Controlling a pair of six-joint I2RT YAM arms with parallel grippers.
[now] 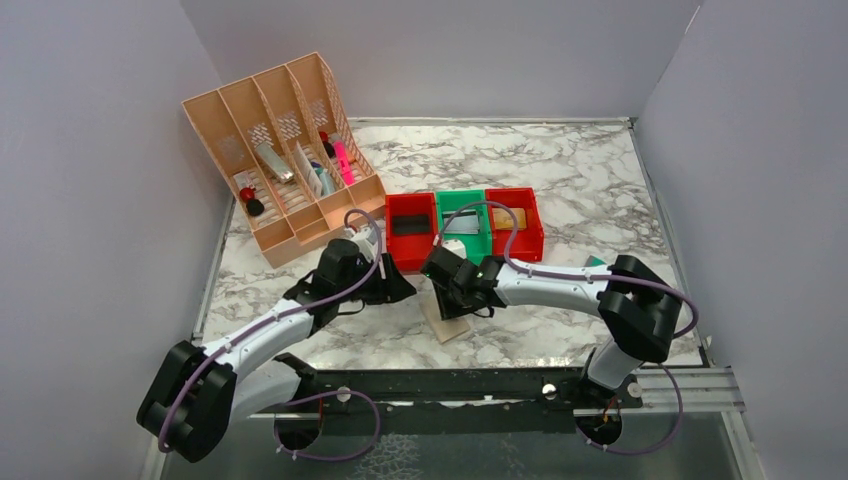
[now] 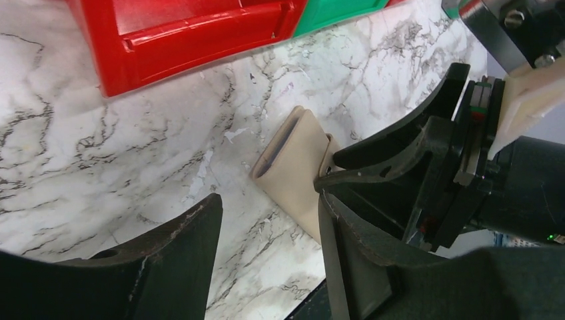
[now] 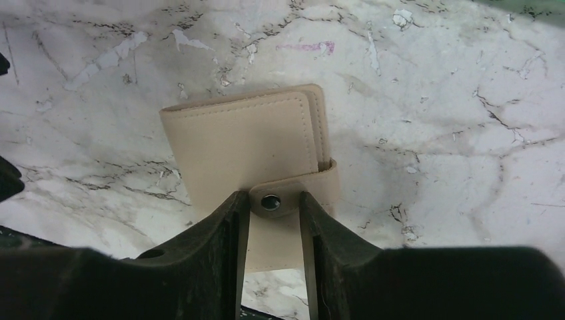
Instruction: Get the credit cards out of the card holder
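While the card holder lies shut and flat on the marble desk, directly under the right hand, no cards can come out, so the step in hand looks to me like popping the snap. That hand stands part open, a finger on either side of the round end of the strap. I wouldn't call it a grip on anything yet. The strap runs on beneath one finger and wraps round the holder's edge.

The left hand is spread wide and empty, low over the desk. The holder's folded edge sits just ahead of its fingers, and the other hand crowds in close beside it.

To do this well, I'd have the right hand catch the free end of the strap, not the stud itself, and peel it up and away from the holder's edge. The holder looks light and the marble smooth, so it will probably lift or skate unless the left hand presses down on the body first. With the two hands this close, small slow moves would be wise
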